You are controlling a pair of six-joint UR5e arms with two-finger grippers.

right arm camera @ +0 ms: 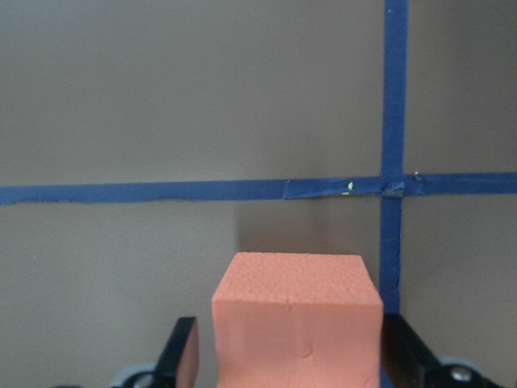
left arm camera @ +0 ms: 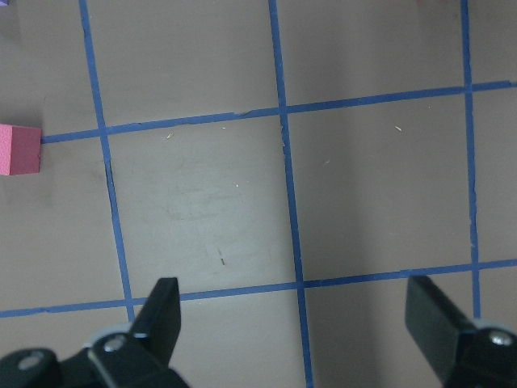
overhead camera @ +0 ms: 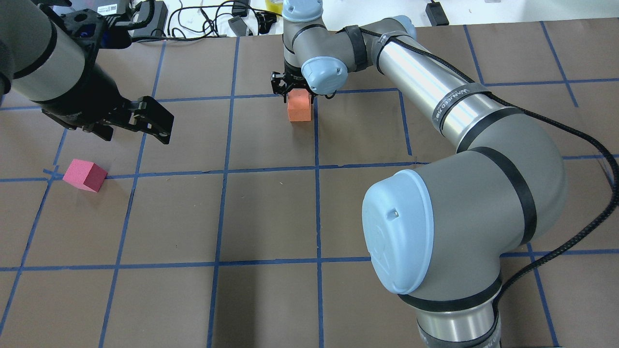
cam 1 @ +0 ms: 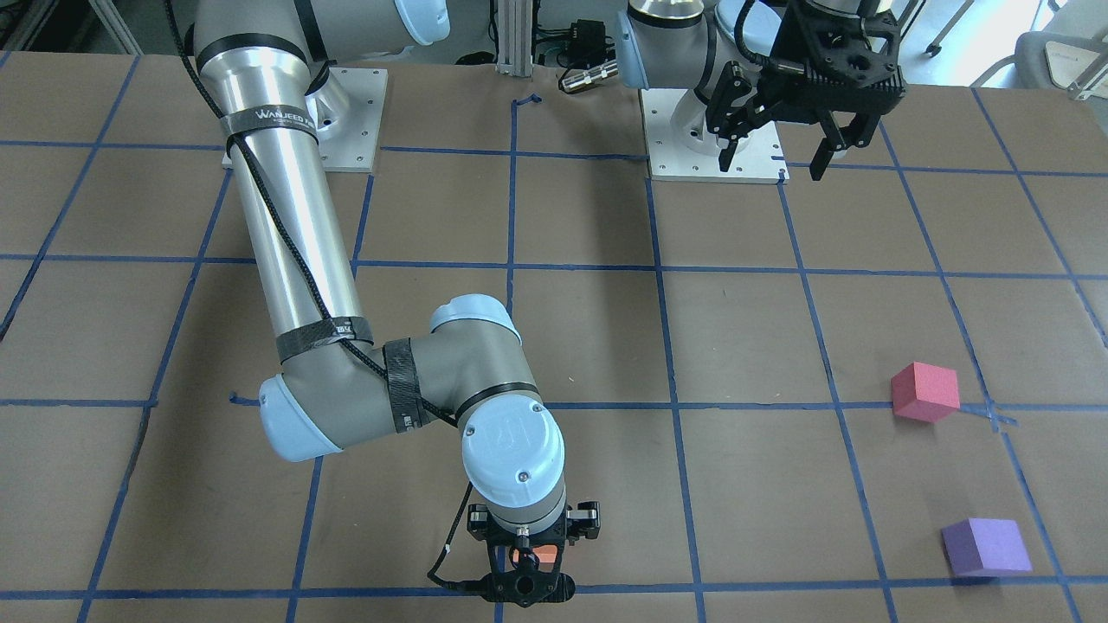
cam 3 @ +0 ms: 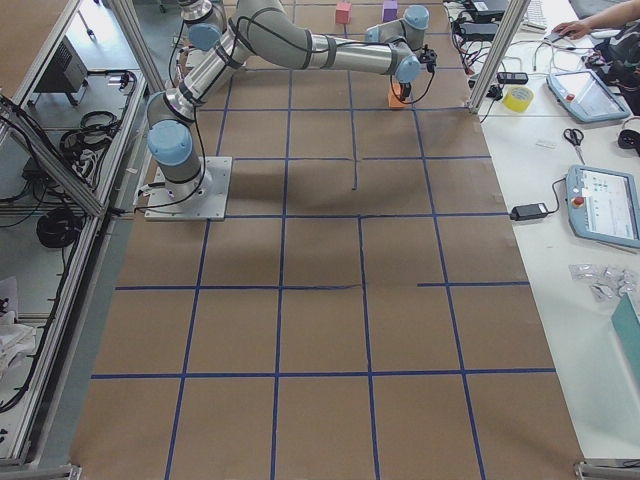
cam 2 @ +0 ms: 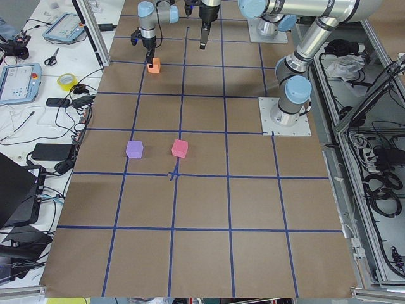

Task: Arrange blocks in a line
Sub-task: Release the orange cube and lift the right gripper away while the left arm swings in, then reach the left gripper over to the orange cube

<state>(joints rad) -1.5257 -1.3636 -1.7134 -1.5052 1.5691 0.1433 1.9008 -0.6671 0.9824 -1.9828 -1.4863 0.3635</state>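
Over on the robot's left side, you can see the left jaws hanging spread wide above the tabletop (overhead camera: 271,217) with nothing between them. The pink block (overhead camera: 84,175) lies well outside that gap, off to one side of them, and the wrist view catches it only at the frame's edge. The purple block (cam 1: 987,547) sits near the pink one, farther still from the left jaws and well apart from the right ones.

Moving to the right side, the right jaws are down at the tabletop and straddle the orange block (right arm camera: 296,319), which sits squarely between them. They are set only slightly wider than the block. A sliver of tabletop shows between one finger (right arm camera: 184,356) and the block's side, while the other finger meets the opposite side. The block looks to be resting on the tabletop, just beside a blue tape line (right arm camera: 393,121).
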